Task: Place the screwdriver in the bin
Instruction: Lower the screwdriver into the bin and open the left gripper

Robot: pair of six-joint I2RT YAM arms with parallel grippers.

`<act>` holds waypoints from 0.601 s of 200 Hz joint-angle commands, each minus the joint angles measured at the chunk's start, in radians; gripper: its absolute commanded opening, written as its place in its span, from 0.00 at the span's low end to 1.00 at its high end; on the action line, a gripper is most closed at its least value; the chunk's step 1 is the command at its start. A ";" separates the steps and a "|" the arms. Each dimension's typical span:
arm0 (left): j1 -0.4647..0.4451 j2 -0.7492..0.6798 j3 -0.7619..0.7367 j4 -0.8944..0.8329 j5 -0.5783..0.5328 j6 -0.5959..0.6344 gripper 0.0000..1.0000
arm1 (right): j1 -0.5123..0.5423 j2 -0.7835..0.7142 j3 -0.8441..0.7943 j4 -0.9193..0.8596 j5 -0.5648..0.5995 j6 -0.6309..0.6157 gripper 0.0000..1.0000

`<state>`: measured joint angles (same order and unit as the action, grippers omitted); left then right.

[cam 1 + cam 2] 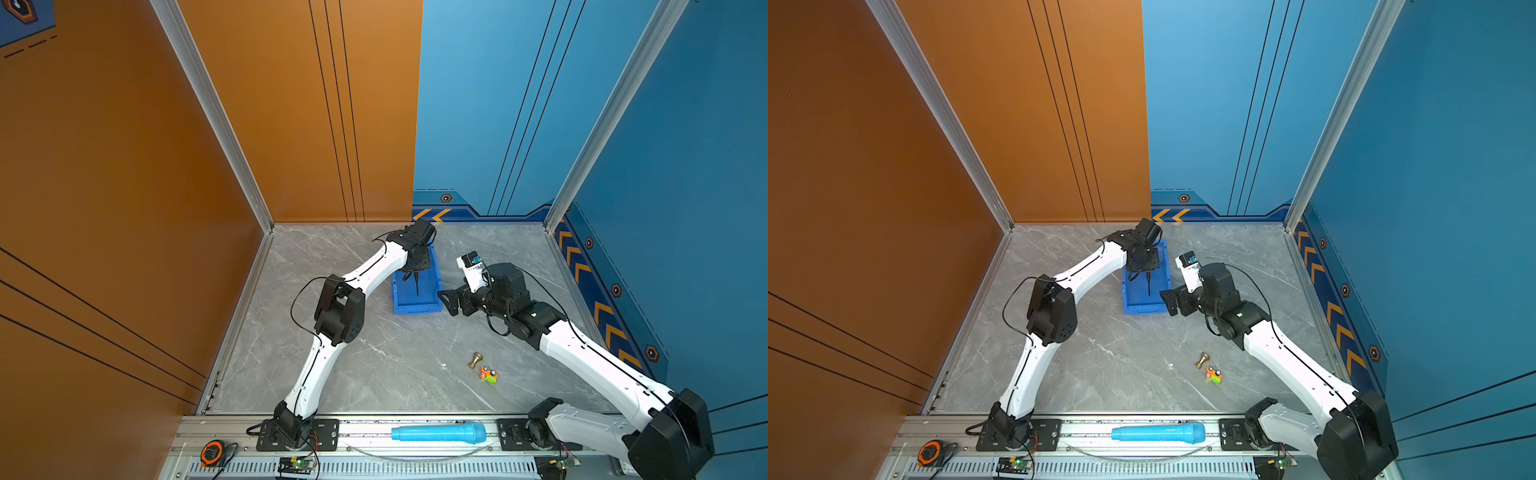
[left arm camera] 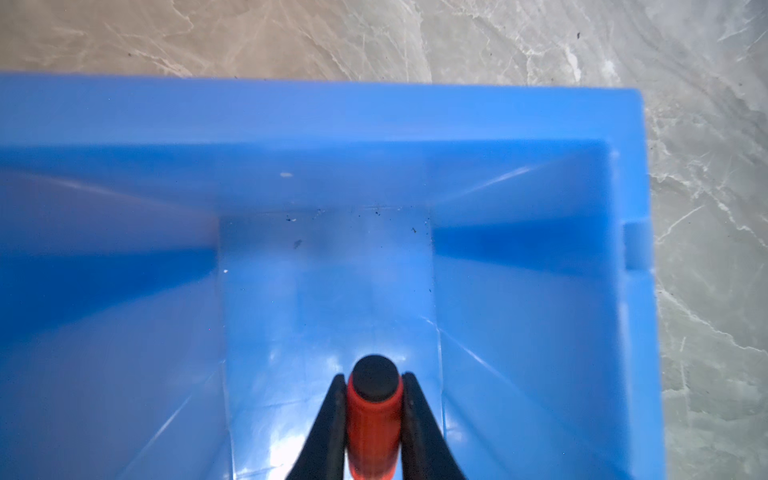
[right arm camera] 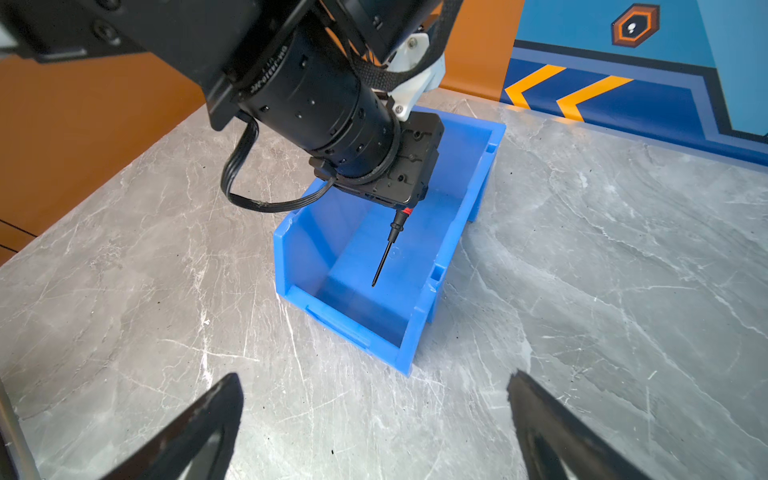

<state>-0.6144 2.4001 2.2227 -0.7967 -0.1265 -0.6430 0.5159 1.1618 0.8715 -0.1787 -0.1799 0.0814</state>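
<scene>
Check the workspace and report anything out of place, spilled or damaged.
Nothing looks spilled or damaged. The screwdriver hangs over the bin, clamped in the left gripper. The bin's floor carries a few dark specks. One oddity: a light-blue microphone-shaped object lies on the front rail, off the table.

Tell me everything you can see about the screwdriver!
The screwdriver is small and slim, with a red-orange handle capped in black, a black collar and a thin black shaft. The left gripper pinches its handle. It hangs tip down, slightly tilted, over the inside of the blue bin.
</scene>
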 commanded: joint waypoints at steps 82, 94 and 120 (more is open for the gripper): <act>-0.007 0.096 0.035 -0.019 -0.017 -0.021 0.12 | -0.010 0.024 0.024 0.043 0.003 0.004 1.00; -0.007 0.104 0.035 -0.019 -0.016 -0.029 0.12 | -0.014 0.023 0.027 0.045 0.006 0.012 1.00; -0.010 0.111 0.026 -0.019 -0.019 -0.036 0.12 | -0.037 0.019 0.027 0.056 0.007 0.028 1.00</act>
<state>-0.6163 2.4866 2.2360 -0.7975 -0.1310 -0.6594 0.4995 1.1839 0.8780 -0.1493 -0.1799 0.0860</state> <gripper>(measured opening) 0.211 0.999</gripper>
